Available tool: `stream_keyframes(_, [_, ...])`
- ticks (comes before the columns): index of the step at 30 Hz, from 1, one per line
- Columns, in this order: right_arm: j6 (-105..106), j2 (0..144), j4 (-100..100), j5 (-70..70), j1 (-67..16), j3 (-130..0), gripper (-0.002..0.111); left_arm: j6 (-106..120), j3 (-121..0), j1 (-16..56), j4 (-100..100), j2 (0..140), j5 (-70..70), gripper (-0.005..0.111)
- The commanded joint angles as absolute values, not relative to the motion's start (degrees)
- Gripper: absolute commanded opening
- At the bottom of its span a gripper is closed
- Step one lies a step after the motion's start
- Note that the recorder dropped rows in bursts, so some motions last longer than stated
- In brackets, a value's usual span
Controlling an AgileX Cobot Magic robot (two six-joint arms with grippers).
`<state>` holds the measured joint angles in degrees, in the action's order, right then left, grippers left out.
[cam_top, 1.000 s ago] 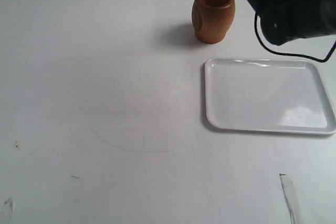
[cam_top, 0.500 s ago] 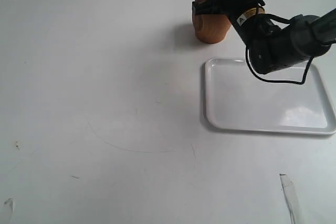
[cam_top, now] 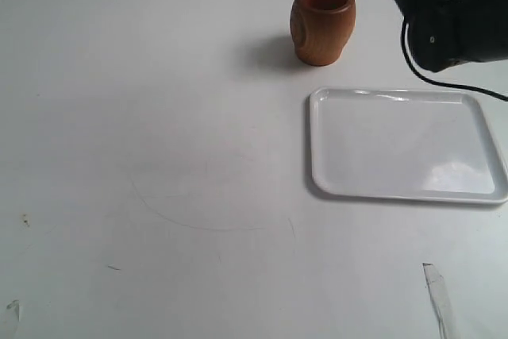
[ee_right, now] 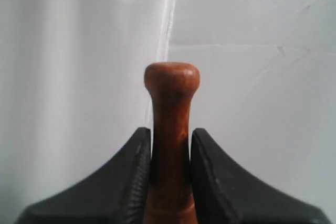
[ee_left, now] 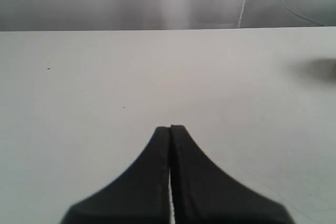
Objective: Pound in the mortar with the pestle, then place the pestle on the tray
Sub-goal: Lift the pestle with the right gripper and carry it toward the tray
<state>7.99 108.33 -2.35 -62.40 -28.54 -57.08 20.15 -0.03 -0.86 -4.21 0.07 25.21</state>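
The reddish-brown wooden mortar point(cam_top: 322, 23) stands upright at the back of the white table, its hollow showing nothing inside. The glossy white tray point(cam_top: 405, 145) lies flat in front of it and to the right, bare. My right arm point(cam_top: 452, 13) hangs at the top right corner of the exterior view, above and right of the mortar; its fingers are cut off there. In the right wrist view my right gripper point(ee_right: 171, 132) is shut on the slim neck of the pestle point(ee_right: 171, 108), knob end pointing past the fingertips. My left gripper point(ee_left: 170, 128) is shut on nothing over bare table.
A pale curtain and wall fill the background behind the pestle in the right wrist view. A strip of tape or scrap point(cam_top: 436, 295) lies near the table's front right. Faint marks dot the table at the front left point(cam_top: 25, 220).
Half a second ago my right arm was low over the mortar, covering its rim. It has since risen up and to the right, and the mortar's opening shows again.
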Motion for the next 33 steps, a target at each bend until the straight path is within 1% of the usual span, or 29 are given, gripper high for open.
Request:
stream_keyframes(1, [7.43,109.49,-1.68,-59.38,-28.63,-56.84,0.000,19.68,0.00,-0.42,-3.79,0.00,25.03,0.000])
stream_keyframes(8, [3.64,120.53,0.00,-60.14,-28.63,-56.84,0.000,19.68,0.00,-0.42,-3.79,0.00,25.03,0.000])
stream_keyframes(13, [6.29,127.21,0.32,-57.74,-28.63,-56.84,0.000,19.68,0.00,-0.42,-3.79,0.00,25.03,0.000])
stream_keyframes(18, [6.85,122.09,1.14,-60.81,-28.63,-56.84,0.000,19.68,0.00,-0.42,-3.79,0.00,25.03,0.000])
stream_keyframes(26, [11.43,105.21,-1.54,-60.82,-28.50,-56.84,0.000,19.68,0.00,-0.42,-3.79,0.00,25.03,0.000])
stream_keyframes(30, [11.43,104.80,-1.70,-58.73,-28.50,-56.84,0.000,19.68,0.00,-0.42,-3.79,0.00,25.03,0.000])
stream_keyframes(33, [11.27,107.76,-1.55,-59.43,-28.50,-56.84,0.000,19.68,0.00,-0.42,-3.79,0.00,25.03,0.000])
